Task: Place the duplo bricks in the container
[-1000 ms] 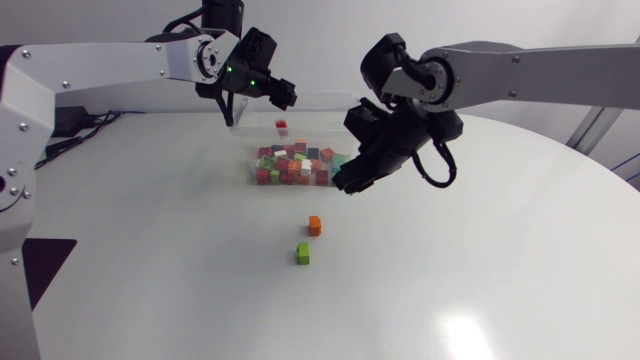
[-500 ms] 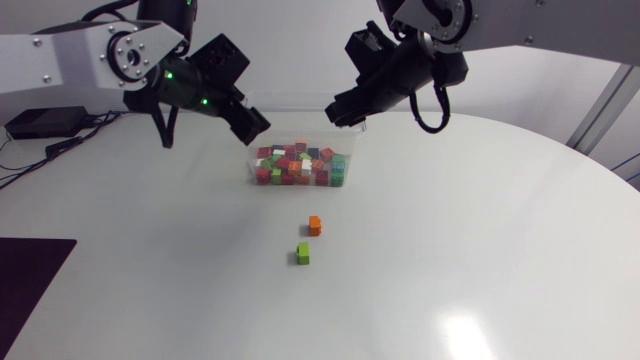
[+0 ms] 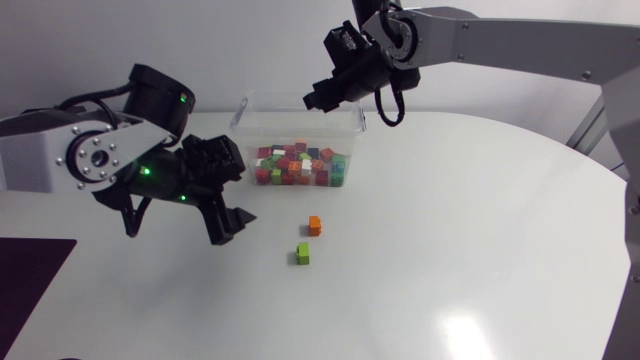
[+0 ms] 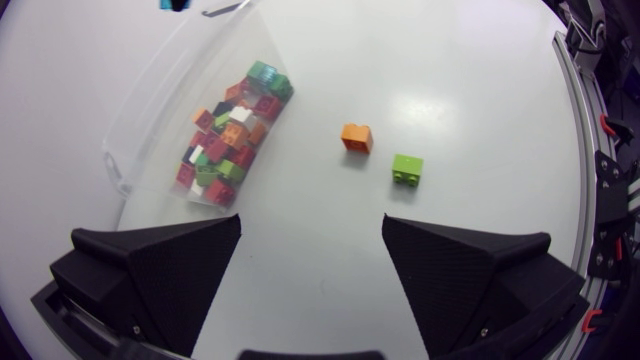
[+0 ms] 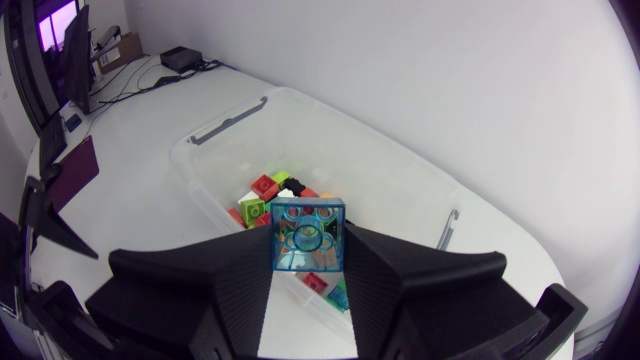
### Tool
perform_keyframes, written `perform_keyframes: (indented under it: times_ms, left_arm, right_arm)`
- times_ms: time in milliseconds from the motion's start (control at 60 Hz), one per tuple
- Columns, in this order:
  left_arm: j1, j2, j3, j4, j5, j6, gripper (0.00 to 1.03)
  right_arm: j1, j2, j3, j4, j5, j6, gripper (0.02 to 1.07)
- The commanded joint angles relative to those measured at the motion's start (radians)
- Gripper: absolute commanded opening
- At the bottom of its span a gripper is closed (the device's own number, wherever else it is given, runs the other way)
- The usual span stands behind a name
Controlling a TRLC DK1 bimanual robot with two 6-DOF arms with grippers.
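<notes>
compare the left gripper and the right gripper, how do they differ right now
The left gripper is open and empty; the right gripper is shut on a translucent blue brick. The left gripper is low over bare table, with the loose orange brick and green brick ahead of it; the right gripper is up by the clear plastic container. Both have matte black wedge-shaped fingers.

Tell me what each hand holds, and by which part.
Right hand: translucent blue brick, pinched by two opposite sides. Left hand: open, holds nothing.
</notes>
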Motion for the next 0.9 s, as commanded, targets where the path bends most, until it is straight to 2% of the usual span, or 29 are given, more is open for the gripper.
perform_keyframes:
  times_ms: [0, 100, 200, 233, 267, 283, 300, 317, 333, 433, 617, 750, 883]
  left_arm:
    - [-0.035, -0.014, -0.054, -0.001, 0.002, 0.033, 0.98]
    - [-0.079, -0.003, -0.085, -0.001, 0.001, 0.033, 0.98]
    - [-0.127, 0.019, -0.100, 0.001, -0.022, 0.032, 0.98]
    - [-0.138, 0.033, -0.100, 0.004, -0.027, 0.029, 0.98]
    - [-0.142, 0.042, -0.098, 0.007, -0.030, 0.029, 0.98]
    - [-0.148, 0.056, -0.097, 0.015, -0.038, 0.027, 0.98]
    - [-0.155, 0.063, -0.097, 0.019, -0.046, 0.025, 0.98]
    - [-0.158, 0.071, -0.095, 0.024, -0.052, 0.025, 0.98]
    - [-0.159, 0.080, -0.094, 0.028, -0.053, 0.025, 0.98]
    - [-0.176, 0.125, -0.083, 0.039, -0.072, 0.024, 0.98]
    - [-0.222, 0.189, -0.069, 0.085, -0.085, 0.019, 0.98]
    - [-0.219, 0.290, -0.025, 0.120, -0.084, 0.039, 0.98]
    - [-0.214, 0.375, 0.031, 0.142, -0.067, 0.047, 0.98]
  right_arm:
    - [0.004, 0.041, 0.027, 0.048, -0.009, 0.017, 0.40]
    - [0.004, 0.073, 0.040, 0.114, -0.009, 0.009, 0.40]
    - [0.011, 0.126, 0.104, 0.118, -0.001, -0.005, 0.40]
    - [0.011, 0.145, 0.138, 0.114, 0.005, -0.005, 0.43]
    - [0.010, 0.165, 0.168, 0.101, 0.011, -0.005, 0.56]
    - [0.008, 0.173, 0.184, 0.095, 0.011, -0.005, 0.66]
    - [0.005, 0.182, 0.208, 0.078, 0.012, -0.003, 0.84]
    - [0.004, 0.190, 0.224, 0.065, 0.012, -0.002, 0.97]
    - [0.002, 0.191, 0.233, 0.055, 0.012, 0.000, 1.04]
    - [-0.005, 0.135, 0.190, 0.045, 0.009, -0.017, 1.03]
    - [-0.044, -0.092, -0.097, 0.075, -0.046, -0.088, 1.03]
    - [-0.081, -0.269, -0.318, 0.097, -0.106, -0.126, 1.03]
    - [-0.090, -0.411, -0.497, 0.114, -0.118, -0.160, 1.03]
